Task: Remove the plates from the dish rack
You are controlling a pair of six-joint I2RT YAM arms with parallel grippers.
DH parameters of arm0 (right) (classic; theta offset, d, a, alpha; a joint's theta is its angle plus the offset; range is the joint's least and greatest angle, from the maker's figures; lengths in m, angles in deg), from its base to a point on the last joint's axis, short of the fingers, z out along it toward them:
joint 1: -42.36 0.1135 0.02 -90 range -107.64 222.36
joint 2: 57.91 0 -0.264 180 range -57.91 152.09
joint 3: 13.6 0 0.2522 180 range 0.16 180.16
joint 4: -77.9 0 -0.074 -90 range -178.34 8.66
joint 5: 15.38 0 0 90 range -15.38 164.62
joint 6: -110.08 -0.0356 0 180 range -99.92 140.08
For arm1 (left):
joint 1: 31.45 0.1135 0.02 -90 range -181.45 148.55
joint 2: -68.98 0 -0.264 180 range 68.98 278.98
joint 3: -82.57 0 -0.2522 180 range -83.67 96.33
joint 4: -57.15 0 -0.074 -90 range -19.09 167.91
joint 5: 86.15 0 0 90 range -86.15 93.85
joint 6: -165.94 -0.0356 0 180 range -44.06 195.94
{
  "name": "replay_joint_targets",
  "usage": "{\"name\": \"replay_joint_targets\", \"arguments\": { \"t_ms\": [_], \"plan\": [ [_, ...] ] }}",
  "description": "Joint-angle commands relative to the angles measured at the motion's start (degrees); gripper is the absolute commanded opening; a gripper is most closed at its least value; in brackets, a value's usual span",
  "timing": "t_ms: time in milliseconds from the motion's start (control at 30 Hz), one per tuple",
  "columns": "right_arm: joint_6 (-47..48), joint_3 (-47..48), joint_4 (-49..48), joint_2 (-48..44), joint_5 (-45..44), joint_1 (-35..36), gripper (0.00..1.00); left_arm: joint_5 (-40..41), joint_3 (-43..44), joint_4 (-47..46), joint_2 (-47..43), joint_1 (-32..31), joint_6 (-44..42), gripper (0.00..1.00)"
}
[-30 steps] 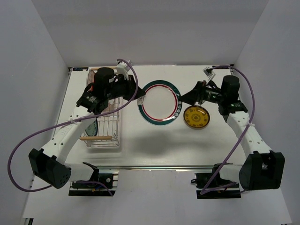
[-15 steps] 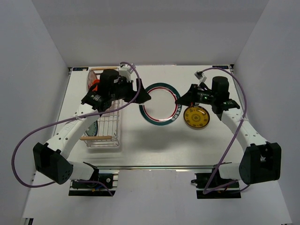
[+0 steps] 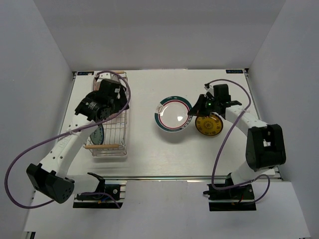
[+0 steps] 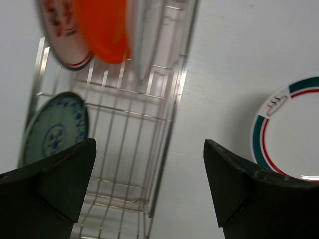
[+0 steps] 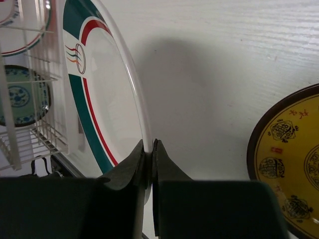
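My right gripper (image 5: 150, 148) is shut on the right rim of the white plate with the green and red band (image 3: 173, 115), which hangs tilted over the middle of the table. The yellow patterned plate (image 3: 208, 124) lies flat just right of it. My left gripper (image 4: 149, 184) is open and holds nothing; it hovers over the right edge of the dish rack (image 3: 113, 147). In the left wrist view the rack (image 4: 167, 119) holds the orange-red plate (image 4: 102, 30), the white plate with red-green marks (image 4: 60, 35) and the teal-blue plate (image 4: 52, 132).
The rack has a wooden rod handle (image 3: 102, 146) at its near end. White walls close in the table on the left, right and back. Purple cables loop off both arms. The arm bases stand at the near edge.
My left gripper opened, let go of the banded plate and drew back left over the rack. My right gripper shut on the plate's rim, and the plate shifted slightly right and nearer.
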Motion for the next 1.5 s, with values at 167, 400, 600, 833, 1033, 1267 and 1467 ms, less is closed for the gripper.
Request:
{"name": "replay_joint_targets", "arguments": {
  "t_ms": [167,400,600,833,1033,1267,1467],
  "plan": [
    [-2.81,5.79,-3.77,9.44,-1.30,1.94,0.00,19.33,-0.32,15.64,-2.17,0.53,10.05,0.98],
    [-3.25,7.99,-4.66,16.30,-0.16,2.65,0.00,21.89,-3.30,17.49,-5.16,1.75,11.28,0.98],
    [-0.53,9.13,-2.64,17.88,-0.68,3.61,0.13,21.36,-6.55,17.40,-5.78,3.52,11.55,0.98],
    [6.67,11.94,5.00,20.42,-0.78,4.76,0.19,19.69,-8.49,16.43,-4.99,6.94,10.32,0.98],
    [8.61,11.07,8.00,20.17,-1.74,5.28,0.56,18.11,-8.85,15.12,-5.25,8.79,8.74,0.98],
    [8.70,11.07,9.58,16.13,-2.88,5.37,0.89,15.74,-9.81,12.14,-5.42,10.64,5.84,0.98],
    [7.38,12.30,12.74,7.27,-12.02,4.76,0.89,13.19,-12.80,8.08,-5.87,11.17,2.76,0.98]
  ]
}}
